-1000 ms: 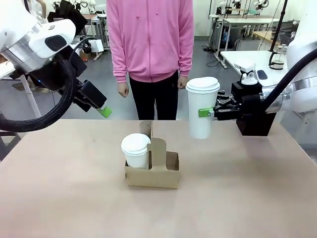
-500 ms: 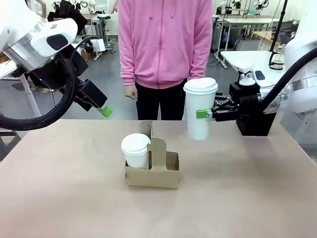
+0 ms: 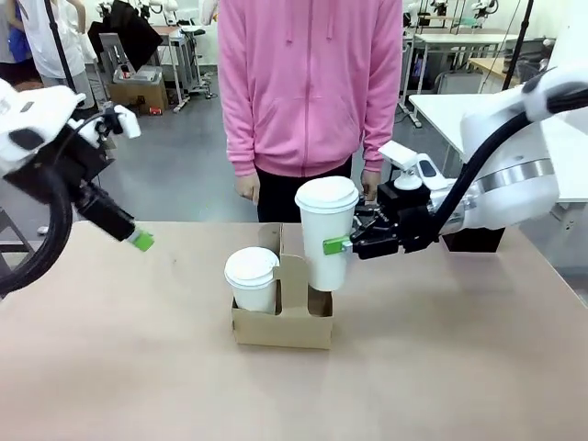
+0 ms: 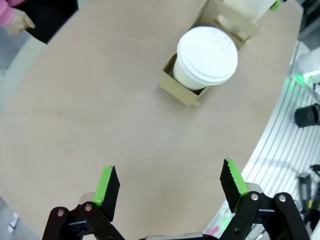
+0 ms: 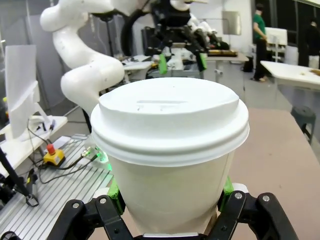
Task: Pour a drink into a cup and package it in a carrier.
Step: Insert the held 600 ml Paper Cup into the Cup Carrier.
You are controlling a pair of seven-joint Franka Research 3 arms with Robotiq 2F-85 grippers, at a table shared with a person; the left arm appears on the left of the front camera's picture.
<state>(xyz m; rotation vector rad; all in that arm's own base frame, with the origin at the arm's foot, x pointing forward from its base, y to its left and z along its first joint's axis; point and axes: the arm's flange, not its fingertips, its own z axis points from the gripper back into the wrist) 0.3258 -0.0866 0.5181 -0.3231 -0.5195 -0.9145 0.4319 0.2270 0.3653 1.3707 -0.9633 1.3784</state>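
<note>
Seating the cup (image 3: 326, 230) in the carrier (image 3: 276, 329) is the step you are in, by my reading; the tall white cup, capped with its domed lid, hangs upright over the carrier's empty right-hand compartment, its base at about the level of the cardboard rim and just beside the upright handle panel (image 3: 294, 276); whether the base has entered the hole I cannot tell from the front; with the lid on, I take the pouring as done; your right gripper (image 3: 329, 246) comes in from the side with its jaws clamped on the cup's wall around mid-height, green pads on either flank, as the right wrist view shows; the other compartment already carries a shorter lidded cup (image 3: 251, 273), so there is little room to stray that way; the carrier stands near the middle of the surface (image 3: 441, 367) with nothing bracing it; your left gripper (image 3: 140, 241) hovers well apart at the left, above the surface, jaws apart and holding nothing; a person (image 3: 308, 83) in a pink top stands at the far side; the next move calls for a straight descent, cup kept upright and centred on the hole, until the base rests on the carrier's floor; only then part the jaws and draw back sideways; a snag on the rim could tip the light carrier or tilt the cup.
</note>
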